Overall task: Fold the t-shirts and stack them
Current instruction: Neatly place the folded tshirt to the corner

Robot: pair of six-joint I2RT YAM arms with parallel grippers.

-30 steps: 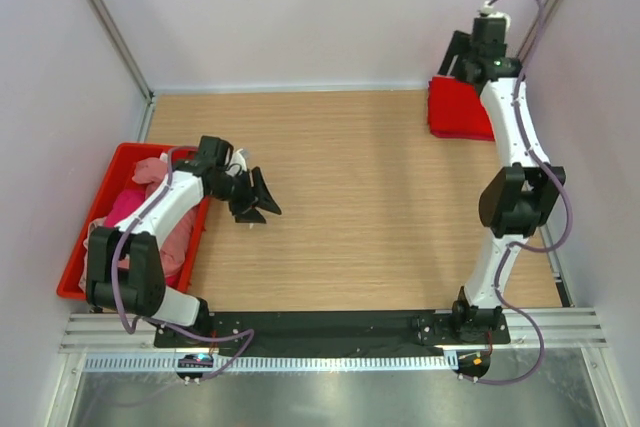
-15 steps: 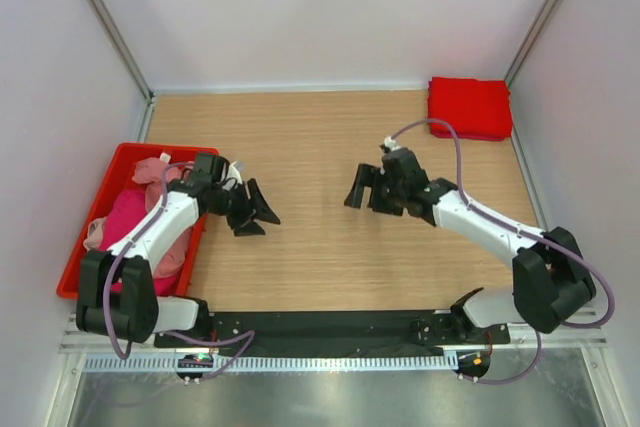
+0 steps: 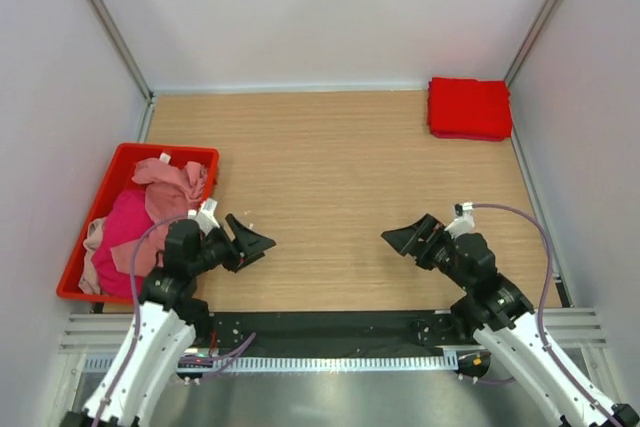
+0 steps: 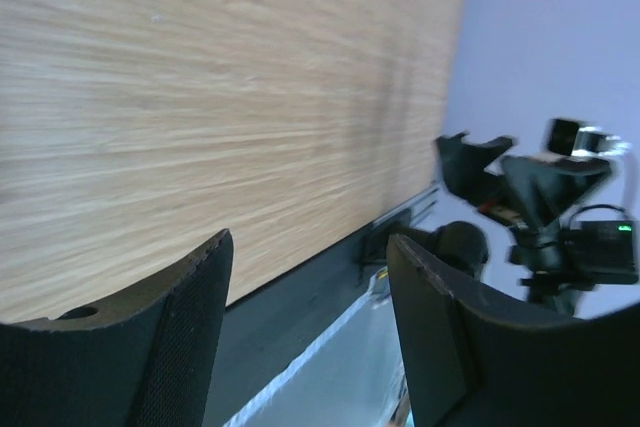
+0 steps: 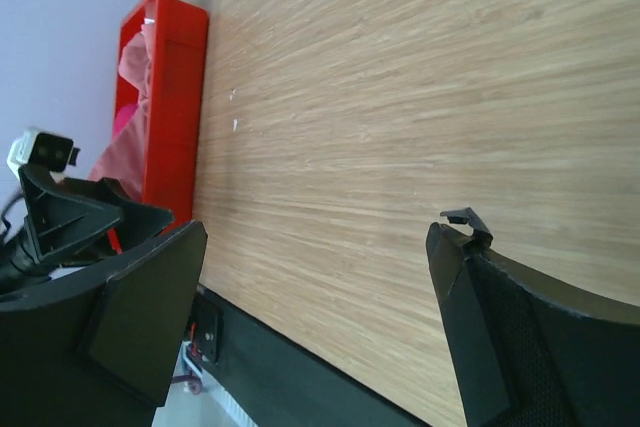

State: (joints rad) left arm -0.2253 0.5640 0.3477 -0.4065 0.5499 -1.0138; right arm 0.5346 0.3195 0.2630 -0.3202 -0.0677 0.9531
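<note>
Low over the wooden table [image 3: 330, 167], near its front edge and just right of the red bin [image 3: 118, 162]: the left gripper [image 3: 255, 245]. Hangs released, fingers [image 4: 150, 347] spread wide, grasping nothing. Shows only wood grain and the dark front rail in the gap, seen from its wrist. Points toward the middle of the table.

Opposite it, on the right side and equally near the front edge: the right gripper [image 3: 400, 239], pointing left toward its partner. Also released, its 2 fingers far apart, empty, with plain table between them.

In 2 places, the t-shirts. Inside the bin at the left edge: a pale pink shirt [image 3: 172, 185], crumpled, lying over and beside a magenta shirt [image 3: 122, 232], both loose and unfolded. In the far right corner of the table: a bright red shirt [image 3: 470, 107], folded into a neat square, flat on the wood, well apart from both grippers. Cannot tell whether more than 1 lies there.
</note>
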